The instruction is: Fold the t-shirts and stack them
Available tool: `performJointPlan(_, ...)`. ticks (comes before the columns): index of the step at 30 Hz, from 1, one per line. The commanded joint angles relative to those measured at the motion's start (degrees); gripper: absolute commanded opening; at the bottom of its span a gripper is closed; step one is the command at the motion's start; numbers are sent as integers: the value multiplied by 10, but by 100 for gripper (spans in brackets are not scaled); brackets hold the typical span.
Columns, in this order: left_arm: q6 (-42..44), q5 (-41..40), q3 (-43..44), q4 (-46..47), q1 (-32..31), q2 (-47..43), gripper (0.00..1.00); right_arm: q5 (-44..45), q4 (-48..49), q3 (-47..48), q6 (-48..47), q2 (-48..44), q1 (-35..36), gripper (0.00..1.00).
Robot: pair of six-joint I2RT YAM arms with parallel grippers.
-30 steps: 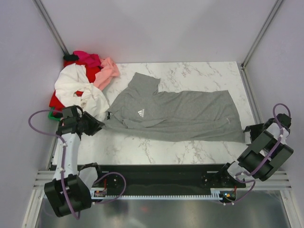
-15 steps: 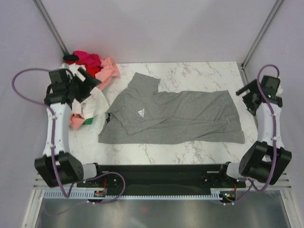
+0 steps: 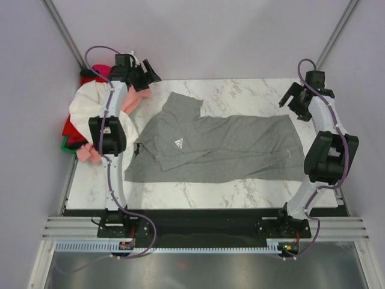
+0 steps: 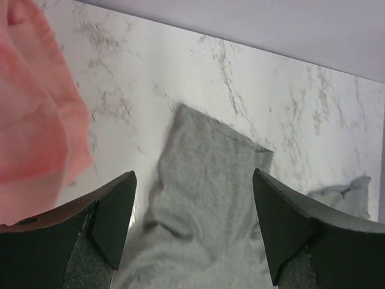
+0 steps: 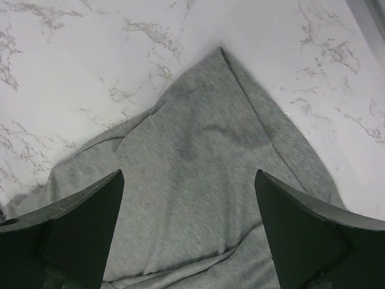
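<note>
While untouched, grey t-shirt below jaws.

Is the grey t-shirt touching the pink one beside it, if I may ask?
Apart. Left wrist view shows bare marble between the grey t-shirt and the pink one.

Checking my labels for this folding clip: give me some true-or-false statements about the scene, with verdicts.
1. The grey shirt lies spread on the table, logo up. True.
2. The left fingers are clamped on the pink shirt. False: they stand open, holding nothing.
3. The right fingers stand open above a corner of the grey shirt. True.
4. The grey shirt sits on the pile of shirts. False: the pile lies beside it, at the far left corner.
</note>
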Motion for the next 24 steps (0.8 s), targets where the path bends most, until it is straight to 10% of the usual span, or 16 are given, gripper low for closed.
performJointPlan(1, 4, 2, 112, 10, -26, 100, 85, -3, -1, 38, -21, 3, 17, 97)
performJointPlan(14, -111, -55, 101, 137, -65, 222, 93, 11, 38, -43, -23, -23, 40, 97)
performJointPlan(24, -151, -79, 84, 149, -76, 232, 75, 49, 49, -35, -30, 21, 14, 98)
